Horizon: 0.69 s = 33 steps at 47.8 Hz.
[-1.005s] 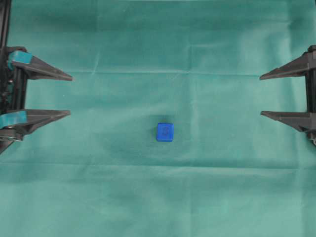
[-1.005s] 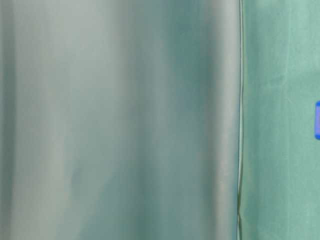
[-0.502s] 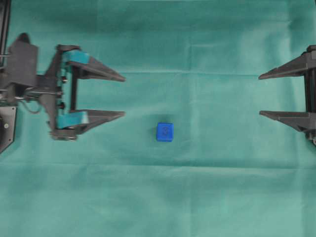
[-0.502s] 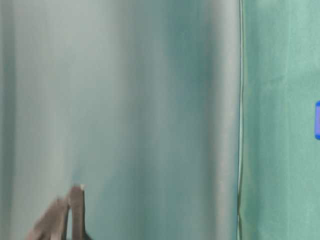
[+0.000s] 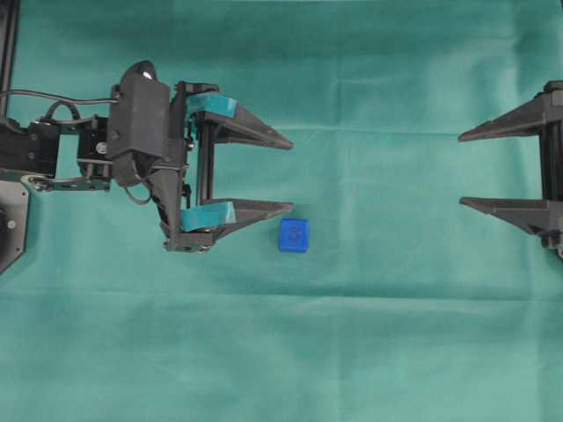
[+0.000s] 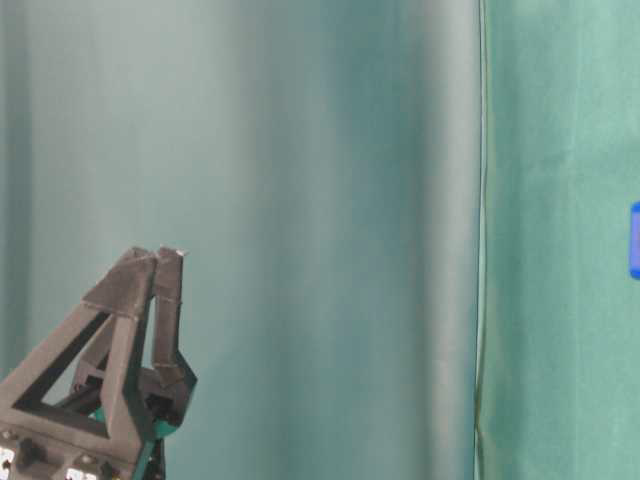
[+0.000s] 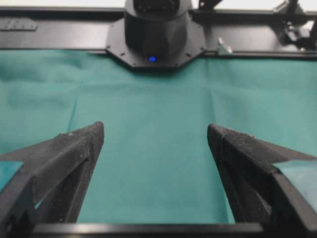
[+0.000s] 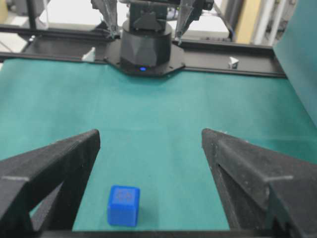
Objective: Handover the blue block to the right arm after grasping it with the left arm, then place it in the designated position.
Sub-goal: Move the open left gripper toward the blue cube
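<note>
Teal-taped fingers of the left gripper [image 5: 283, 174] stand wide and empty at centre-left of the overhead frame. I judge its gap sits too high: the blue block [image 5: 294, 236] lies just below the lower fingertip, outside the span, so I would shift the gripper toward the bottom of the frame before reaching in. At the right edge, the right gripper [image 5: 462, 169] waits wide, empty, partly cut off. I cannot find the target marks on the green cloth [image 5: 352, 352]; the left wrist view misses the block.

The blue block [image 5: 294, 236] sat on the table [image 5: 352, 352], the left gripper [image 5: 291, 175] just left of it, the right gripper [image 5: 460, 170] well to its right.
</note>
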Each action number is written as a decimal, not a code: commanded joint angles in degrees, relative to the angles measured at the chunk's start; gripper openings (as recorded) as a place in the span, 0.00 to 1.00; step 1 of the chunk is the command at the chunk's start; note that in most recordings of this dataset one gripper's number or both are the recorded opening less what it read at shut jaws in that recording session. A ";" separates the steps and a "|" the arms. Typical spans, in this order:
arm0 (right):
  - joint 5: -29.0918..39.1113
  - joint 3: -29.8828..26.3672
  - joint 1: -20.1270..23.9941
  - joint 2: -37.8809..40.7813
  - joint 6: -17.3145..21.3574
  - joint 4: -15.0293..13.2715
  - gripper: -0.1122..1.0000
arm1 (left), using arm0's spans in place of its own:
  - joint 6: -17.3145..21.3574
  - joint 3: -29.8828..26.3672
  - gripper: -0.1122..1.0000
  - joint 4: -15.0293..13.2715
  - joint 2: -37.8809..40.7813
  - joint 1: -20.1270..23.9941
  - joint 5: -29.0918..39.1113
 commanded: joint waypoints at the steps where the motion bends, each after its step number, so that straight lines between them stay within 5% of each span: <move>1: -0.62 -1.32 -0.09 0.35 0.09 0.18 0.94 | -0.09 -1.41 1.00 0.09 -0.35 -0.26 0.53; 12: -0.62 -1.58 -0.09 0.44 0.00 0.18 0.94 | -0.53 -2.90 1.00 0.09 -0.26 -0.26 5.71; 33: -0.44 -1.93 -0.09 0.44 0.00 0.09 0.94 | -0.53 -13.62 1.00 0.09 4.22 -0.18 31.73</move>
